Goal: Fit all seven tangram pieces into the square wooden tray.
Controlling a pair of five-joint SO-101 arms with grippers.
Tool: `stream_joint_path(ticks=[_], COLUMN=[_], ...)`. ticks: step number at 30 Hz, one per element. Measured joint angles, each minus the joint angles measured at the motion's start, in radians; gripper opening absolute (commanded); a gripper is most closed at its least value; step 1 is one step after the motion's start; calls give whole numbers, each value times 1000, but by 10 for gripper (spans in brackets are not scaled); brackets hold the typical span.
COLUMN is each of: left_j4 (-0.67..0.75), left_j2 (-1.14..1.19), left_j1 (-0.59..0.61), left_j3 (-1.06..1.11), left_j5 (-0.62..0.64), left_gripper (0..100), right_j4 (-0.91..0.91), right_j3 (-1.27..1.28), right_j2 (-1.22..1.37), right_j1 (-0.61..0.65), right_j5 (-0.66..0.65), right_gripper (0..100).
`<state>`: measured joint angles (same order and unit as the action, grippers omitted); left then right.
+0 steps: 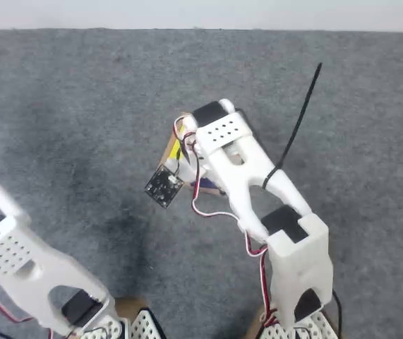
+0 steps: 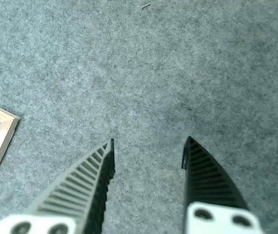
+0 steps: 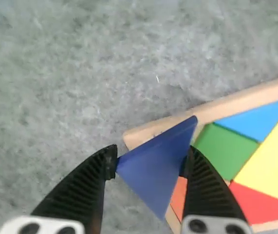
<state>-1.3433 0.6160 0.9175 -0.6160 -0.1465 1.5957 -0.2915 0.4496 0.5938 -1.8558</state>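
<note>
In the right wrist view my right gripper point(image 3: 148, 161) is shut on a dark blue triangle point(image 3: 156, 163), held over a corner of the square wooden tray point(image 3: 151, 131). Green point(image 3: 224, 148), light blue point(image 3: 255, 122), yellow point(image 3: 272, 161), red point(image 3: 260, 202) and orange point(image 3: 179, 197) pieces lie inside the tray. From above, the right arm point(image 1: 236, 152) covers most of the tray point(image 1: 169, 147) at the table's middle. My left gripper point(image 2: 148, 158) stands open over bare grey carpet, with a tray corner point(image 2: 0, 134) off to one side.
Grey carpet point(image 1: 81, 120) covers the table all around the tray. The left arm point(image 1: 25, 265) sits at the near left of the high view. A black cable point(image 1: 296, 127) rises from the right arm.
</note>
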Motion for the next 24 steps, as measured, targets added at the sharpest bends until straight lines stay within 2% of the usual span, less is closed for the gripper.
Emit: stream_joint_path(ticks=[6,20,24], left_j4=[0,0,0], left_j2=[0,0,0], left_j1=[0,0,0], left_j3=[0,0,0], left_j5=[0,0,0], left_gripper=[221,221,221], right_j4=[-40,-58,-58], right_j3=[0,0,0], right_j2=[0,2,2], right_j1=[-35,-35,-35], right_j5=[-3,-3,-3], right_gripper=[191,199,257])
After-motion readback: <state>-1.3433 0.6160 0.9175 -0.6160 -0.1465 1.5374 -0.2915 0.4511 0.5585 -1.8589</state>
